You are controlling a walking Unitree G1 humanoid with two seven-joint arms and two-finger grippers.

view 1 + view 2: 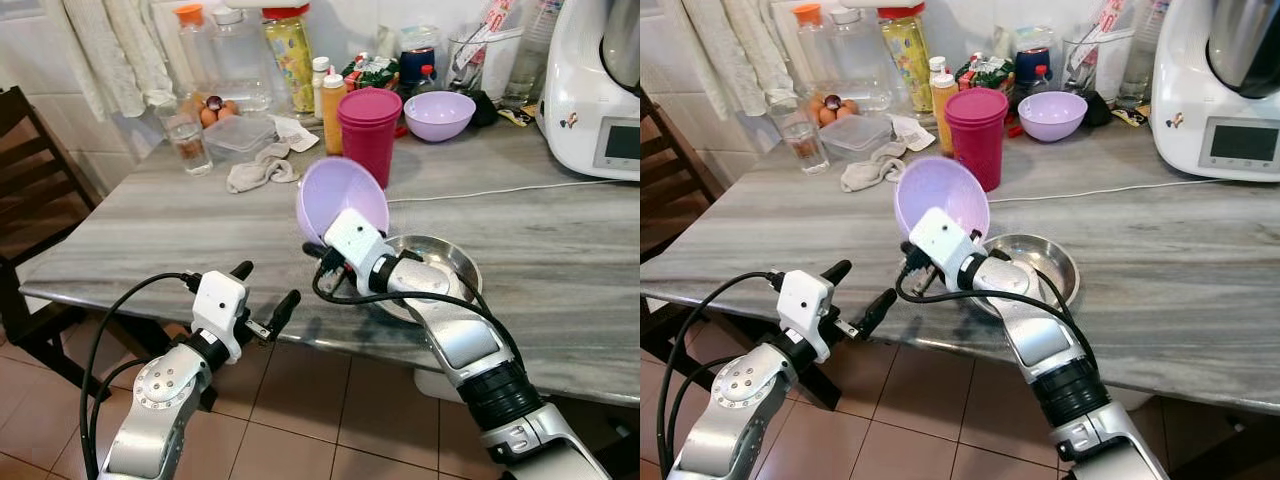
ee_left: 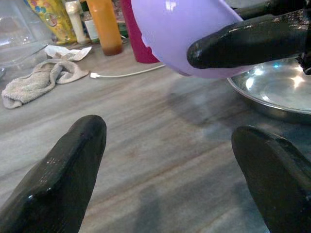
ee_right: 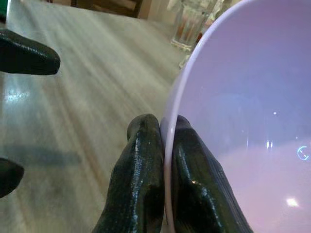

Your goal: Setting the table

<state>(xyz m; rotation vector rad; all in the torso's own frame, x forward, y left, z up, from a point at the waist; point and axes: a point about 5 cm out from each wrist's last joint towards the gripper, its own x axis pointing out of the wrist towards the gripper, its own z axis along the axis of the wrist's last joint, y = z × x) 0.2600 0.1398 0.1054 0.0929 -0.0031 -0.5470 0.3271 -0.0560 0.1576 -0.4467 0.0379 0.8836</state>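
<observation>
Right pincer [image 3: 165, 160] pinches the rim of a lilac bowl [image 1: 342, 200], one finger inside and one outside, closed tight on the thin wall. It holds the bowl tilted on edge above the counter [image 1: 560, 250], its hollow turned toward the robot, just left of a steel dish [image 1: 440, 262] that sits near the counter's front edge. The right arm reaches over that dish.

Left pincer [image 1: 268, 292] hovers at the counter's front edge, to the left of the bowl and lower, its two fingers spread wide with nothing between them. From its wrist camera the bowl's underside hangs just ahead, clear of both fingers [image 2: 63, 179].

Farther back stand a magenta tumbler [image 1: 369, 133], a second lilac bowl [image 1: 439, 114], a crumpled cloth [image 1: 262, 168] and a glass [image 1: 188, 140]. A white cable [image 1: 500, 190] runs across the counter.
</observation>
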